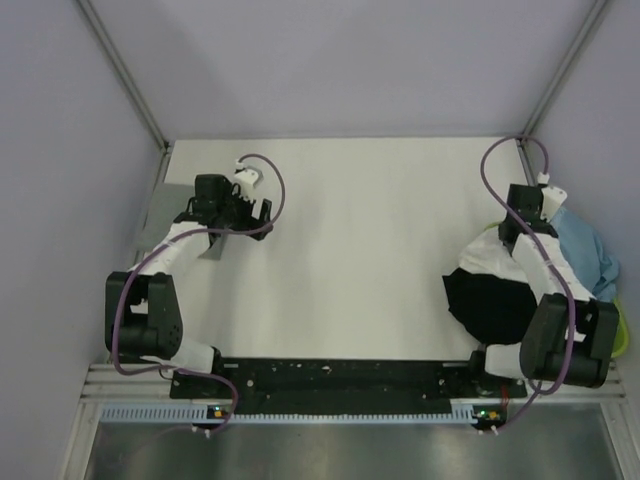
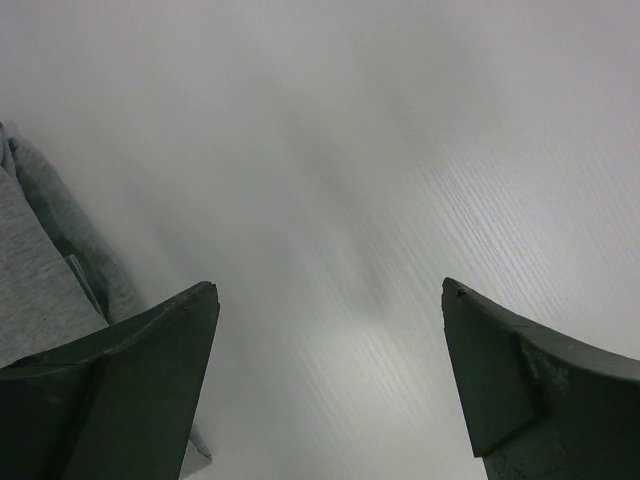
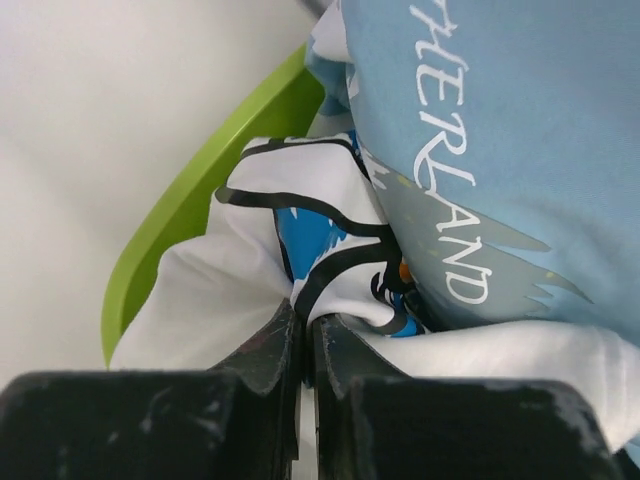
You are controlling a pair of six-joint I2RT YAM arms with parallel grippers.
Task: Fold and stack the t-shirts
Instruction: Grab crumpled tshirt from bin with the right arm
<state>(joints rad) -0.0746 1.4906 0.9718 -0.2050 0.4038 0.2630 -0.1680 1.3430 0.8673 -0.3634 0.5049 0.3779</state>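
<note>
My right gripper (image 3: 305,322) is shut on a fold of the white t-shirt (image 3: 215,285) with blue print and dark lettering. In the top view this gripper (image 1: 508,232) is at the right side of the table, over the white shirt (image 1: 478,256). A light blue t-shirt (image 3: 500,130) with white lettering lies right beside the pinched fold; it also shows in the top view (image 1: 590,250). A black t-shirt (image 1: 490,308) lies under the right arm. My left gripper (image 2: 330,292) is open and empty over bare table, next to a grey t-shirt (image 2: 40,270) that shows in the top view (image 1: 212,247).
A lime-green tray (image 3: 205,195) holds the pile of shirts at the right edge; its rim shows in the top view (image 1: 623,335). The white table (image 1: 370,250) lies between the arms. Grey walls stand on three sides.
</note>
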